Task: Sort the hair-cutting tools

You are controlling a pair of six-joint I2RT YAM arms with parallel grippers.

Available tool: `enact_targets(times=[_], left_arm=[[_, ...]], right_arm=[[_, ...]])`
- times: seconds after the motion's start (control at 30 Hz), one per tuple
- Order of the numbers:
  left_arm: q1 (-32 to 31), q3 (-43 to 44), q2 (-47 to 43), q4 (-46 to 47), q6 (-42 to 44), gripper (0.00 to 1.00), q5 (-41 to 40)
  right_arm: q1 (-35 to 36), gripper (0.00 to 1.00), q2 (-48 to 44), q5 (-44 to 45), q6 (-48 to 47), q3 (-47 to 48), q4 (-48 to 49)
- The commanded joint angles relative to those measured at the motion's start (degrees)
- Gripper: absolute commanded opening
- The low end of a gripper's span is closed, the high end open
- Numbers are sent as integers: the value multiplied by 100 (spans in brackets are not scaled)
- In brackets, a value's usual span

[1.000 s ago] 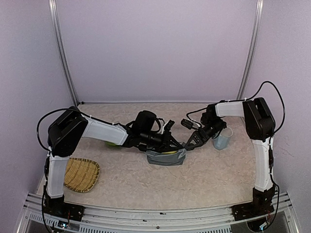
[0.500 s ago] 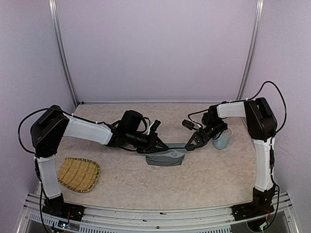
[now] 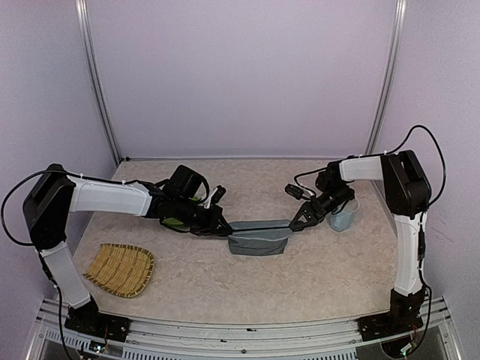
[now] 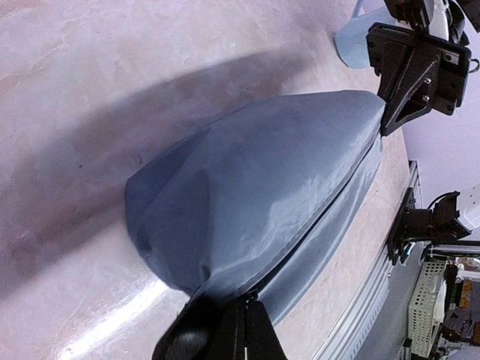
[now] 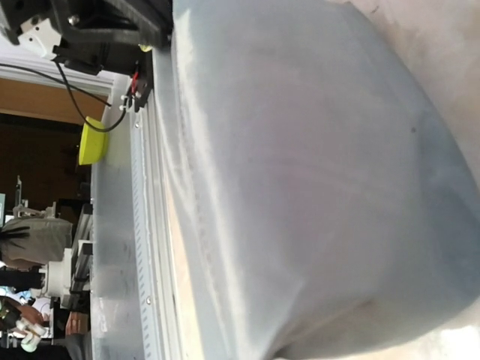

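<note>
A grey fabric pouch (image 3: 259,240) lies at mid-table, its top edge pulled taut between both arms. My left gripper (image 3: 223,229) is shut on the pouch's left end. In the left wrist view the closed fingers (image 4: 251,319) pinch the fabric where the zip line ends, and the pouch (image 4: 262,187) bulges beyond them. My right gripper (image 3: 297,224) is shut on the pouch's right corner, and its tip (image 4: 388,124) shows in the left wrist view. The pouch (image 5: 315,172) fills the right wrist view and hides that gripper's fingers. The hair-cutting tools are out of view.
A woven bamboo tray (image 3: 120,268) lies at the front left. A pale blue cup (image 3: 343,217) stands just right of the right gripper. A yellow-green thing (image 3: 174,222) peeks out under the left forearm. The table's metal front rail (image 3: 240,330) runs along the near edge.
My left gripper has pulled well to the left along the pouch's top, drawing that edge out long and straight. The right gripper has held its place at the right corner.
</note>
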Motion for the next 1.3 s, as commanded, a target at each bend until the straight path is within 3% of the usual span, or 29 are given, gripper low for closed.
enact_targets(times=[0.0, 0.1, 0.13, 0.2, 0.23, 0.27, 0.3, 0.33, 0.47, 0.57, 0.63, 0.73, 0.9, 1.1, 1.27], left_arm=[[188, -196, -288, -928, 363, 0, -525], [207, -124, -321, -922, 399, 1, -553], [208, -71, -321, -920, 413, 10, -522], [206, 141, -360, -1071, 484, 28, -642], [206, 262, -420, -1171, 562, 33, -743], [212, 417, -496, -1296, 669, 38, -857], [220, 566, -595, -1445, 784, 42, -1020], [236, 745, -691, -1612, 889, 46, -1191], [344, 1357, -1083, -2061, 1386, 56, -2103], [460, 1667, -1285, -2154, 1687, 69, -2624], [559, 1857, -1372, -2211, 1856, 72, -2820], [671, 2011, -1505, -2176, 2020, 98, -3015], [775, 1918, -1721, -1869, 2144, 99, -3533], [858, 1238, -2163, -1084, 2099, 99, -4613], [911, 1126, -2219, -724, 2199, 99, -4818]], right_arm=[[-147, 0, -236, 236, 38, -79, 40], [-150, 0, -249, 228, -6, -28, 21], [-152, 0, -251, 237, -47, 11, -27], [-152, 13, -321, 287, -141, 124, -141], [-152, 25, -392, 349, -175, 195, -205], [-171, 52, -483, 423, -193, 269, -229], [-195, 94, -605, 495, -188, 312, -225], [-230, 99, -736, 556, -180, 360, -225], [-408, 100, -1279, 1095, -180, 501, -101], [-552, 100, -1784, 1668, -4, 336, 397], [-684, 100, -2219, 1935, 253, 153, 860], [-988, 100, -3002, 2538, 1040, -400, 2080], [-1624, 100, -4314, 3523, 2073, -1592, 3961], [-1688, 100, -5519, 5866, 2931, -2991, 5950], [-1678, 100, -6109, 5872, 2720, -3510, 6282]])
